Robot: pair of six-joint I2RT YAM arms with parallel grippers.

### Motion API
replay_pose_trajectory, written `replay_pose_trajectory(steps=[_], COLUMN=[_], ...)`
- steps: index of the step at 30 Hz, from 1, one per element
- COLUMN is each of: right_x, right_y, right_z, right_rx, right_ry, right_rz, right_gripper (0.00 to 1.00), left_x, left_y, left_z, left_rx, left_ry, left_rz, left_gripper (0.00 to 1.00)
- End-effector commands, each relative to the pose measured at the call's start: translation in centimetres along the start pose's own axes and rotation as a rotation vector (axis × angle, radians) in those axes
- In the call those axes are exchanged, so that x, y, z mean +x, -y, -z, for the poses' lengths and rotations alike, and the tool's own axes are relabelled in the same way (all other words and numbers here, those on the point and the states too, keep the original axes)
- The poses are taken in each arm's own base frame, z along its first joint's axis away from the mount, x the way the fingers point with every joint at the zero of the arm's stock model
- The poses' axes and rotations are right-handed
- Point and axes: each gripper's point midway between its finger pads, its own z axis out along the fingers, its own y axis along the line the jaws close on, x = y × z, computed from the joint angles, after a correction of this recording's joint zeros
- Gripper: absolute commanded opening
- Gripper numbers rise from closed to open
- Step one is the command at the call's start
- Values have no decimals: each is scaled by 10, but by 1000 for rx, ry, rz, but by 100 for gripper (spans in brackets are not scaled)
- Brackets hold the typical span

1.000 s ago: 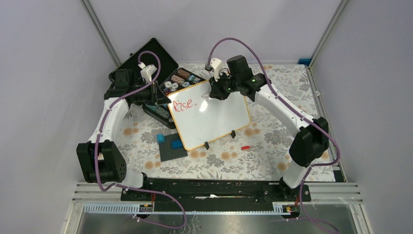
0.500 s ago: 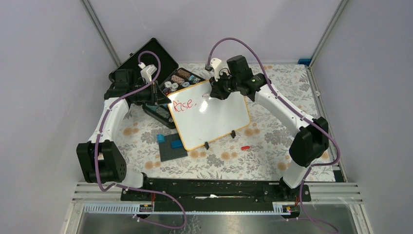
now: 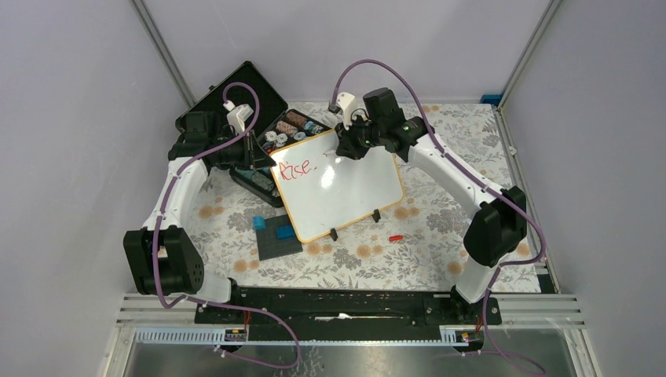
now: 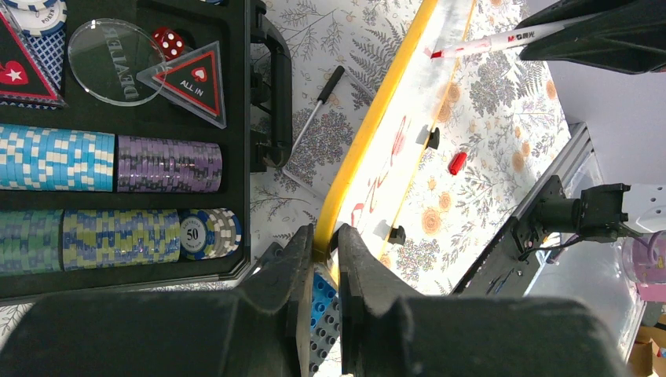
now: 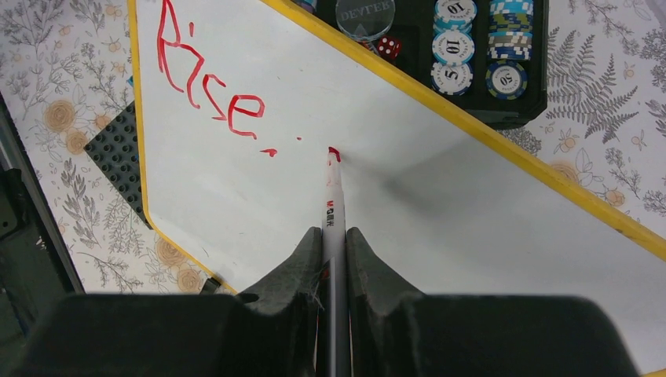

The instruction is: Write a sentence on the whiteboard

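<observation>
The whiteboard leans tilted on the flowered table, its yellowish frame seen edge-on in the left wrist view. My left gripper is shut on the frame at the board's left corner. Red writing reading "Rise." runs along the board's upper left, followed by two small red dots. My right gripper is shut on a white marker. Its red tip rests on the board just right of the dots, at a short fresh red stroke. The right gripper hovers over the board's top edge.
An open black case of poker chips lies behind the board's left side. A dark grey plate with blue blocks sits in front of it. A red marker cap lies on the table right of the board's feet.
My right wrist has shifted slightly back and left with the marker. The left arm and the board have not moved.
</observation>
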Motion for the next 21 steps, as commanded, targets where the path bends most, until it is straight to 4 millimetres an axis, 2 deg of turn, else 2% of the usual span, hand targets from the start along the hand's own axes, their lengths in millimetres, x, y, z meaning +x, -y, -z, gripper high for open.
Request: replay_pose_trajectory(steps=[1,10,21], right_x=[-12,1,13], right_y=[-7,-14,-8], right_z=[-8,-11,4], right_rx=[-14,-28,8], right_ry=[24,-4,-16], right_rz=[24,30,38], right_gripper=[0,0,0], left_x=[-8,-7,-8], left_y=[7,7,6], left_z=[3,3,3], left_rx=[-8,-11,-15], left_ry=[29,29,31], left_rz=[-81,-82,-79], left_gripper=[0,0,0])
